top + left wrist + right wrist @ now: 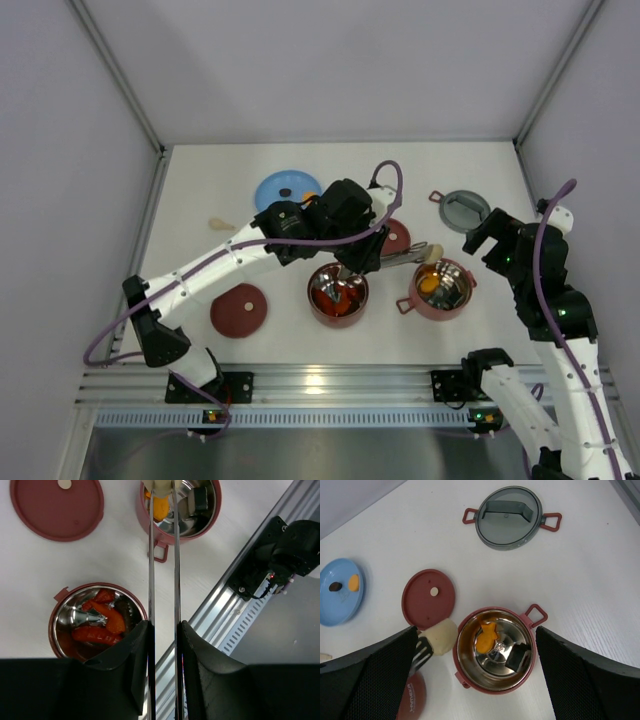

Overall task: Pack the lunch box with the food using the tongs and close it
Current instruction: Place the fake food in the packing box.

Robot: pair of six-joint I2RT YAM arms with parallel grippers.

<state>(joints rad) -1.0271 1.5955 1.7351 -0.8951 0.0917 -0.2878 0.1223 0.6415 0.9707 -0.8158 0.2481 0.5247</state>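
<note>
Overhead view: the left gripper clamps the tongs, whose tips pinch the pale beige round piece just outside the right-hand bowl, at its 12 o'clock rim; that bowl holds orange and black pieces; the left-hand bowl, at its 9 o'clock, holds red ones; the right gripper hangs wide open, empty. Likely step: loading the beige piece; next, lift it over the rim and release; two pieces lie on the blue plate.
</note>
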